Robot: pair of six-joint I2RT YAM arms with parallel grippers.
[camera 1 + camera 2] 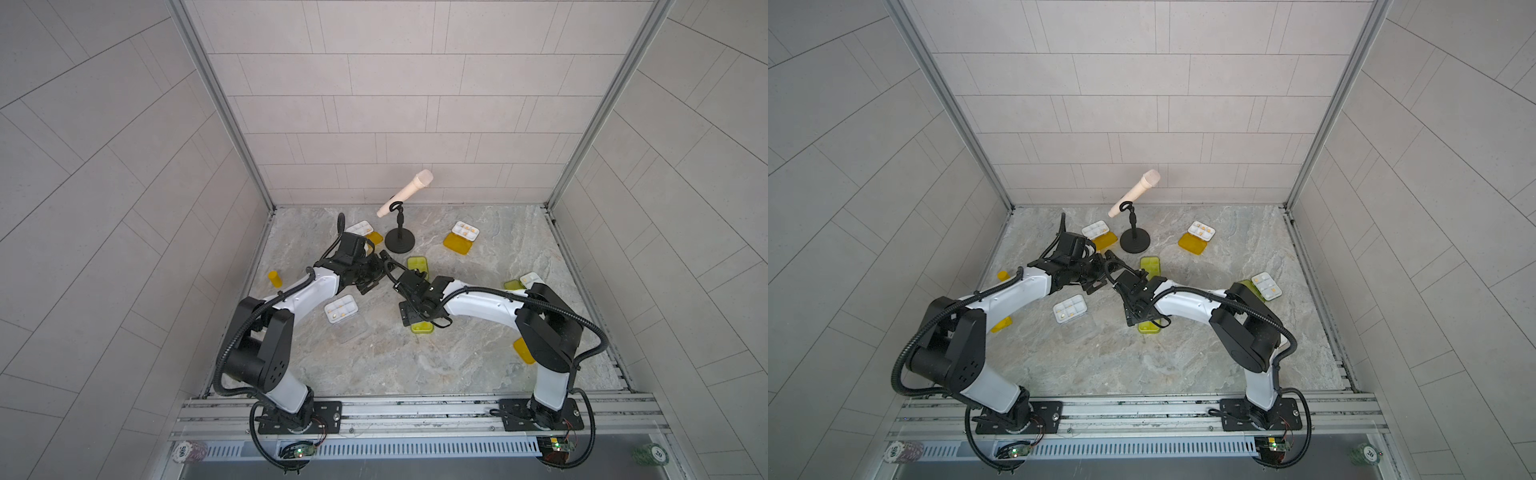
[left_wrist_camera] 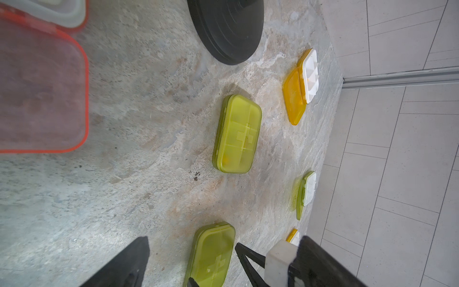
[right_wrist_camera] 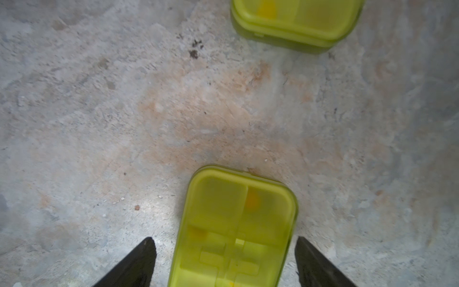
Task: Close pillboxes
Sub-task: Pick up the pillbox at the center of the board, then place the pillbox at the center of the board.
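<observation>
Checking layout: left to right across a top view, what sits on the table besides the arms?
First the yellow bottle, clear-lidded open pillbox, microphone stand base, back-right orange-lidded open pillbox, lime-lidded open pillbox.

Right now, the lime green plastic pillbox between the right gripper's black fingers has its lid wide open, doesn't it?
No, its lid is shut. The lime green plastic pillbox between the right gripper's black fingers lies closed, its see-through lid flat over the compartments, as the right wrist view shows.

Marble tabletop (image 1: 374, 365) with pillboxes (image 1: 417, 266), bottle (image 1: 274, 279), microphone stand (image 1: 400, 242)
</observation>
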